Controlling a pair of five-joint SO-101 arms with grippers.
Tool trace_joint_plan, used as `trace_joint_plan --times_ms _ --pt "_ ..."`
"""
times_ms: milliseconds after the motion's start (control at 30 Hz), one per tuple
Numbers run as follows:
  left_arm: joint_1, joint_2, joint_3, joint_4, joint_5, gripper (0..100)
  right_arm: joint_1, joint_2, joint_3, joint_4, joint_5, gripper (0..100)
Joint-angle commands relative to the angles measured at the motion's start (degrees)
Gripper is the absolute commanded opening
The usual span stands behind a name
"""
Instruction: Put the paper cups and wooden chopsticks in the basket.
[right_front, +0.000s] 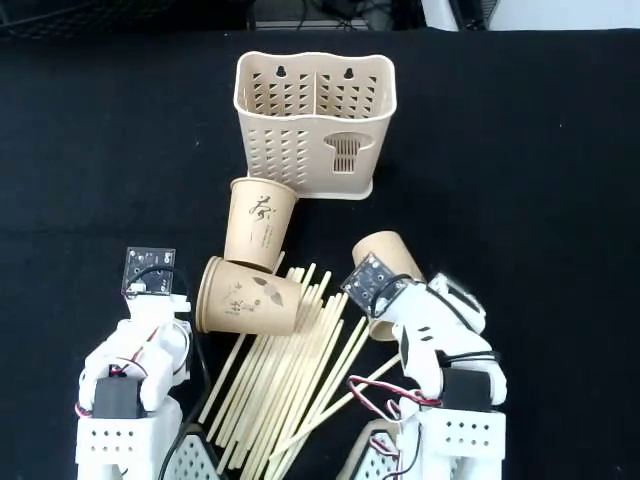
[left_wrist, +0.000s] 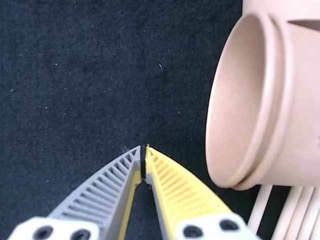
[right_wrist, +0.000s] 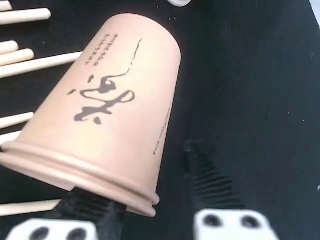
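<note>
My right gripper (right_wrist: 161, 181) spread at the cup (right_wrist: 107, 100) rim
Light, crushable paper: I'd pinch the rim gently. Left gripper (left_wrist: 145, 150) pressed together.

The basket (right_front: 315, 125) stands at upper centre. Just below it is a paper cup (right_front: 260, 225). A second cup (right_front: 248, 296) lies sideways across the wooden chopsticks (right_front: 290, 390), lower centre.
</note>
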Motion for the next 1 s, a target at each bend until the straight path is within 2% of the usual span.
trace_joint_plan --times_ms 0,367,533,800,967 --pt "0.04 -0.26 0.75 1.32 0.35 3 -0.70 -0.40 -1.45 -1.14 -0.70 2.7" --pt "0.04 -0.26 0.75 1.32 0.35 3 4.66 -0.31 -11.74 6.77 -0.35 1.2" --pt "0.04 -0.26 0.75 1.32 0.35 3 10.64 0.22 -19.74 11.34 -0.35 1.2" --pt "0.04 -0.26 0.75 1.32 0.35 3 19.25 0.40 -24.57 11.60 -0.44 1.2" --pt "0.04 -0.26 0.75 1.32 0.35 3 21.98 1.98 -28.79 11.87 -5.27 1.2"
